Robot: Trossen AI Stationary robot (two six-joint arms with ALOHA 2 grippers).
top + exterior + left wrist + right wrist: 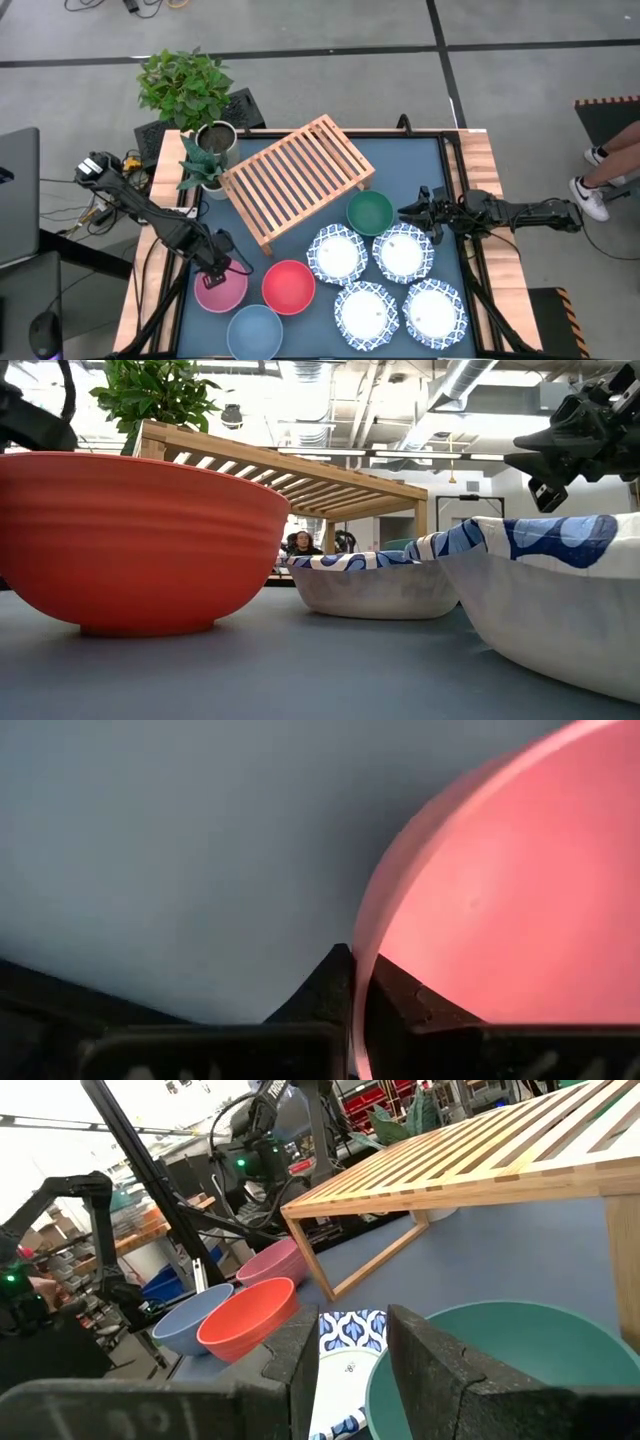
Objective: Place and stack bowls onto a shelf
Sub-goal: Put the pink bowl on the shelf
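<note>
The pink bowl (221, 287) stands at the table's near left, with my left gripper (215, 267) shut on its far rim. The red bowl (288, 285) and grey-blue bowl (254, 332) sit beside it. The dark green bowl (370, 212) rests in front of the wooden slatted shelf (295, 178). My right gripper (406, 213) is open, just right of the green bowl and above the table, touching nothing. Several white dishes with blue rims (337, 254) lie at the near right. The shelf carries nothing. My left gripper (357, 965) pinches the pink bowl's rim (362, 935) at its far side, one finger inside the bowl (410, 1000) and one outside. The fingers come from above, pointing almost straight down. The bowl sits upright, and in the right wrist view its base looks level with the table.
A metal plant pot with a leafy plant (212, 140) stands at the table's far left corner, next to the shelf. The bowls and dishes crowd the near half of the table. A person's legs and shoes (592, 190) show beyond the right edge.
</note>
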